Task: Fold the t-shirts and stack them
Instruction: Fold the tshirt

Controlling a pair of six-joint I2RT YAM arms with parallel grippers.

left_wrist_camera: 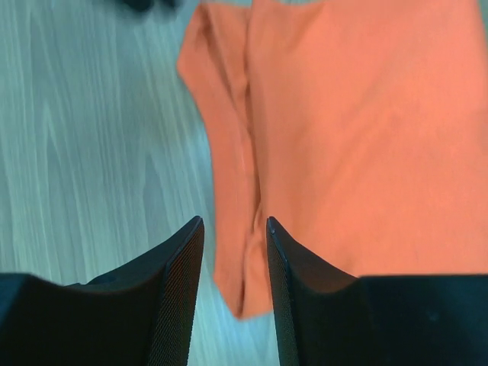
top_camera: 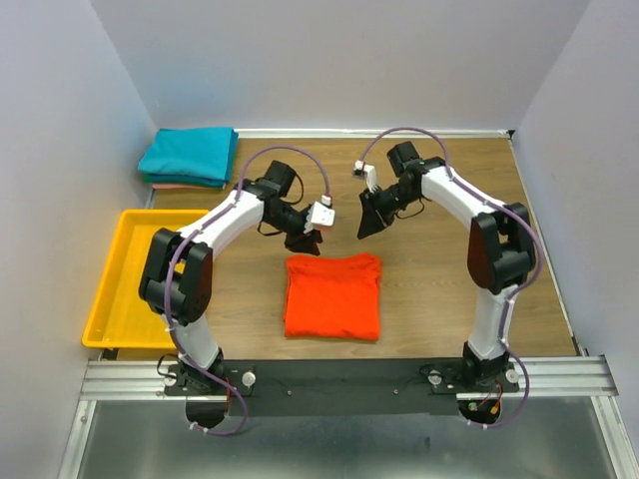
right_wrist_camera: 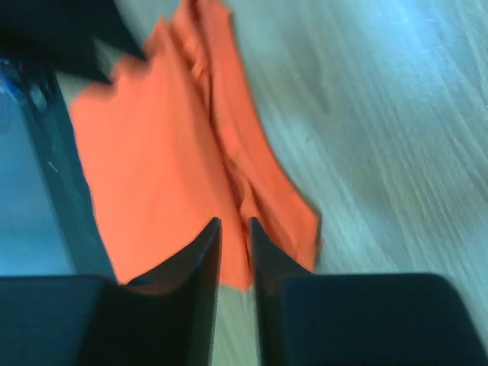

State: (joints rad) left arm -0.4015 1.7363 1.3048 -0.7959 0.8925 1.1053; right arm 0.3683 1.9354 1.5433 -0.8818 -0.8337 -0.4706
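Two grippers hover just above the far edge of the orange-red shirt, which lies folded into a tidy rectangle in the middle of the table, near the arms' bases. The left gripper has its jaws apart with nothing between them; its wrist view shows the shirt's folded far edge lying on the wood below the gap. The right gripper is parted too, more narrowly, and it grips no cloth either.

Folding of this shirt looks finished, so the step in hand seems to be the turn from folding to stacking. The teal shirt lies folded on the pale pink shirt at the far left corner, well apart from the orange-red one and behind the yellow tray. The next move probably calls for pinching the folded shirt through all its layers, so that it does not fall open, then carrying it across and setting it square on the teal one.
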